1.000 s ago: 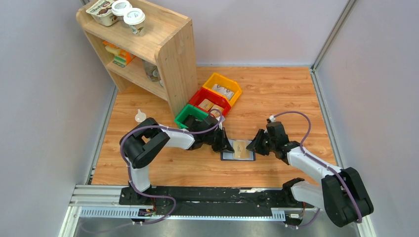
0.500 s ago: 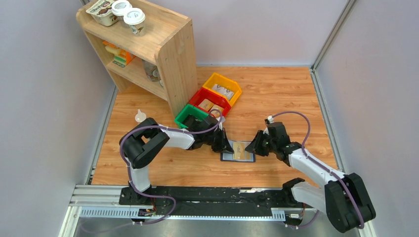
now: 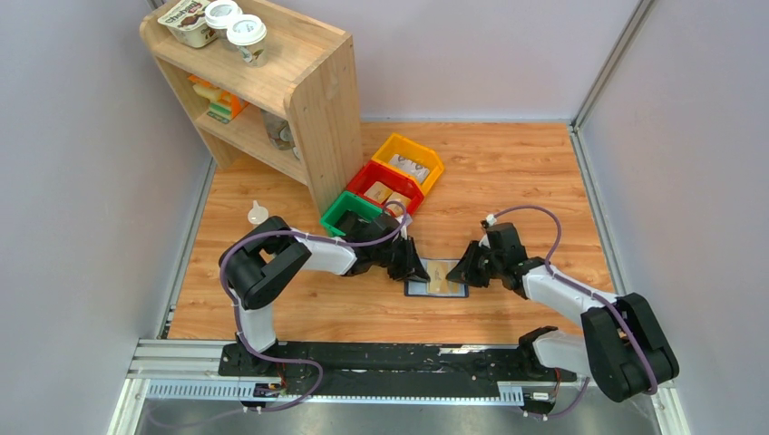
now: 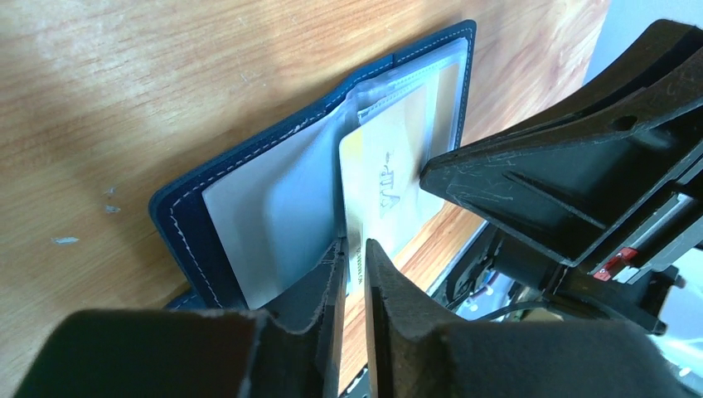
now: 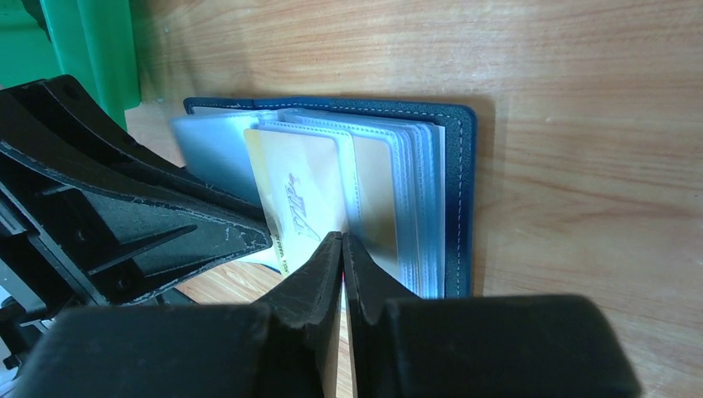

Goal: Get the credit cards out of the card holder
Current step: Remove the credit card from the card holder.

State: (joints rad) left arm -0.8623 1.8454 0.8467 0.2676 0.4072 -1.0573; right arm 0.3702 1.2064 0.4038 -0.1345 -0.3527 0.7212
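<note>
The navy card holder (image 3: 436, 291) lies open on the wooden table between my two grippers. It also shows in the left wrist view (image 4: 178, 215) and the right wrist view (image 5: 460, 182), with clear plastic sleeves fanned out. A tan-beige credit card (image 3: 442, 275) sticks partly out of a sleeve. My left gripper (image 3: 420, 269) is slightly open at that card's edge (image 4: 385, 178), with its tips just parted. My right gripper (image 3: 463, 269) is shut, and its tips (image 5: 341, 240) rest on the sleeves beside the card (image 5: 303, 186).
Green (image 3: 352, 210), red (image 3: 385, 186) and yellow (image 3: 410, 159) bins stand in a row just behind the left gripper. A wooden shelf (image 3: 308, 91) is at the back left. A small white object (image 3: 257, 214) lies at the left.
My right gripper has crept a little left toward the holder. The left gripper and the holder have hardly moved.
</note>
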